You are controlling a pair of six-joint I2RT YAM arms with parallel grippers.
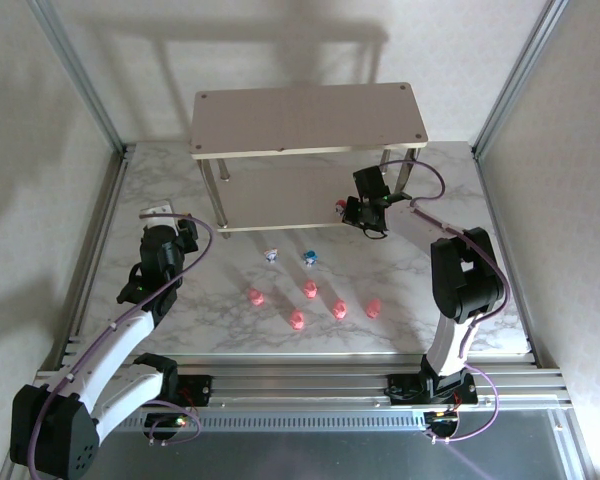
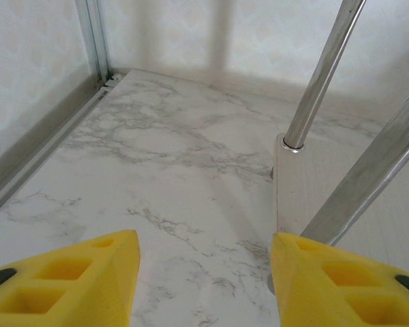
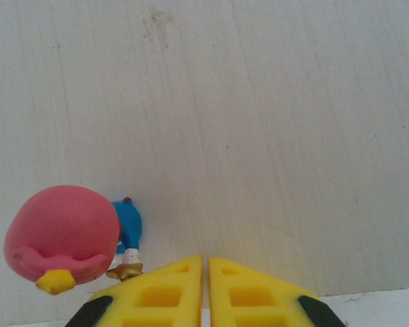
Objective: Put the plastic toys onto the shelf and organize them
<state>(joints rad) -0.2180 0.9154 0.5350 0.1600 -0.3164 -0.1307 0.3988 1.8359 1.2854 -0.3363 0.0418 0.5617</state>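
Note:
The shelf [image 1: 310, 118] stands at the back of the table, its lower board [image 3: 259, 102] pale beige. A red toy with a blue body [image 3: 65, 235] stands on that lower board near its front right [image 1: 338, 208]. My right gripper [image 3: 205, 262] is shut with nothing between its fingers, just to the right of this toy [image 1: 355, 212]. Several pink toys [image 1: 309, 290] lie on the marble in front of the shelf, with a whitish-blue toy [image 1: 271, 254] and a blue toy [image 1: 309, 258] behind them. My left gripper [image 2: 204, 272] [image 1: 185, 230] is open over bare marble, left of the shelf.
The lower board's left corner [image 2: 307, 197] and two silver legs [image 2: 324, 75] stand close to the right of my left fingers. A metal frame rail [image 2: 34, 150] runs along the table's left edge. A small white plate is part of the left gripper.

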